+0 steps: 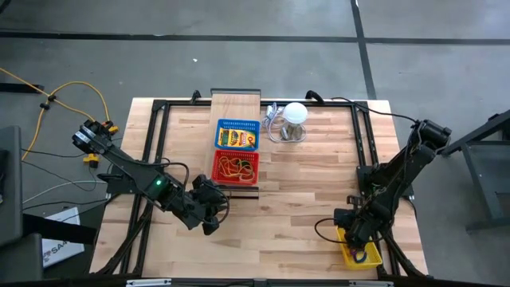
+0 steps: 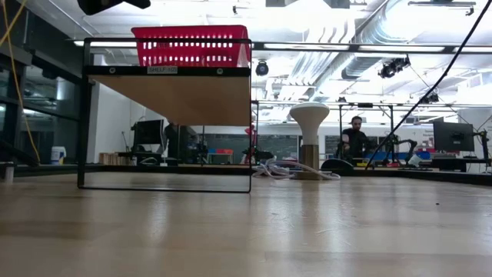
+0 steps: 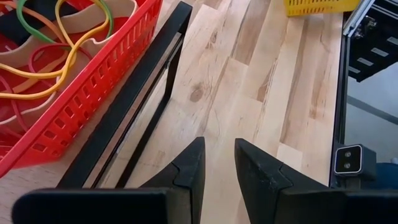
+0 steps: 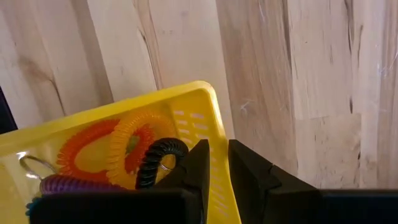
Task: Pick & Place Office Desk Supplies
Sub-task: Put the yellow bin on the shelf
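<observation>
A: Near edge first. Where's the right tool?

B: Low at the near right corner of the worktop, at the rim of the yellow basket. Its fingers stand a narrow slit apart, the basket's rim between them. One finger sits just over the basket wall.

A: What's in that basket?

B: Coiled loops: orange, yellow, black, purple.

A: Left tool?

B: Near left of centre, just in front of the black shelf frame. Fingers slightly apart, empty, bare wood under them.

A: Further back?

B: Red basket on the shelf board, holding rubber bands, tan, yellow, green. Beyond it, touching, a blue basket with yellow printed packs. Just right of that, a white ball-shaped object with grey cable. Low view: a person sits far behind in the room.
</observation>
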Robot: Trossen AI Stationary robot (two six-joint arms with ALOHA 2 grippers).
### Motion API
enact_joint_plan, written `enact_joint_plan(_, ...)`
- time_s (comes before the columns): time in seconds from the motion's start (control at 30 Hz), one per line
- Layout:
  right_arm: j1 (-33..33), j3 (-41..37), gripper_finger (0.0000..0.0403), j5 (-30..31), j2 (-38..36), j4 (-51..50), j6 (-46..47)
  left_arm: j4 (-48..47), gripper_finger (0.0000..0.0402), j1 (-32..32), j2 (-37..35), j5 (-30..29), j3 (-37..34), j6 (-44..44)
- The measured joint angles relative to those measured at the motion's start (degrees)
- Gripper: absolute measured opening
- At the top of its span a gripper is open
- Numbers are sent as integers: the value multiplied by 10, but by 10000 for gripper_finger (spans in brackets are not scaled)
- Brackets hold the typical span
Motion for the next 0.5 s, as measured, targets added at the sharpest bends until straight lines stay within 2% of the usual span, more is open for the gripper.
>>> enact_joint_plan(0.5, 0, 0, 47, 24, 0, 0, -2, 0, 84, 0, 0, 0, 0, 0)
